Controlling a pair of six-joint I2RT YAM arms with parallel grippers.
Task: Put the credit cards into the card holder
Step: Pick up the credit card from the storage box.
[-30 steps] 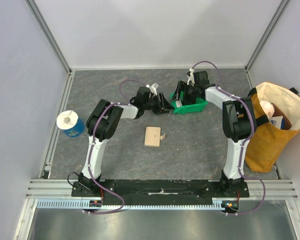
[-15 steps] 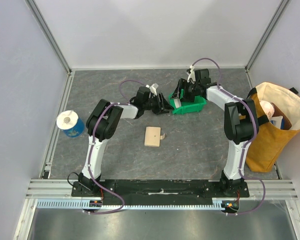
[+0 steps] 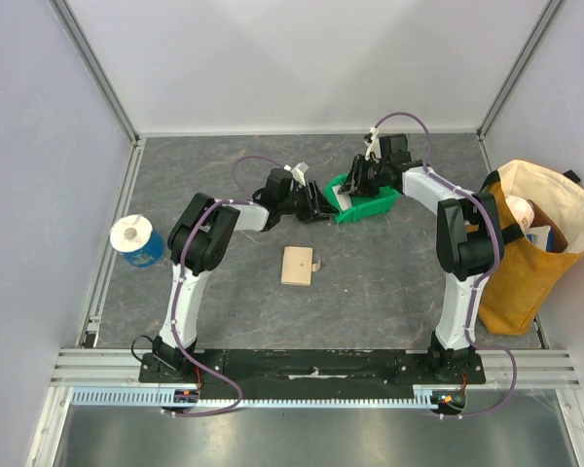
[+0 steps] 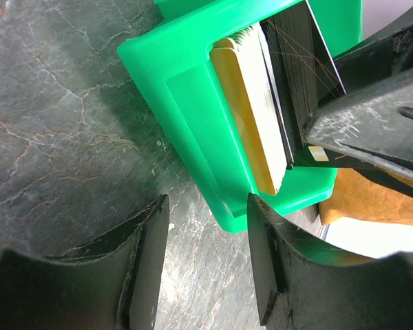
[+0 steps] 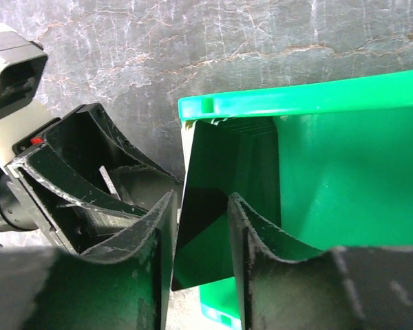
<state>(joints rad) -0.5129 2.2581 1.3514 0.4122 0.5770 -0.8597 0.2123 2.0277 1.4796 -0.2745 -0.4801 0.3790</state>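
Note:
The tan card holder lies shut on the table, in front of both grippers. A stack of credit cards stands on edge in a green bin. In the left wrist view the whitish-yellow cards lean beside dark ones in the bin. My left gripper is open and empty, its jaws at the bin's near corner. My right gripper reaches into the bin. Its jaws stand apart over a dark glossy card, whose face shows between them.
A blue can with a white top stands at the table's left edge. A tan cloth bag with things in it stands at the right edge. Pale walls close in the table at the back and sides.
The right gripper has shifted a little at the bin, and the bin has turned slightly towards the left gripper. The left arm and the card holder have stayed put.

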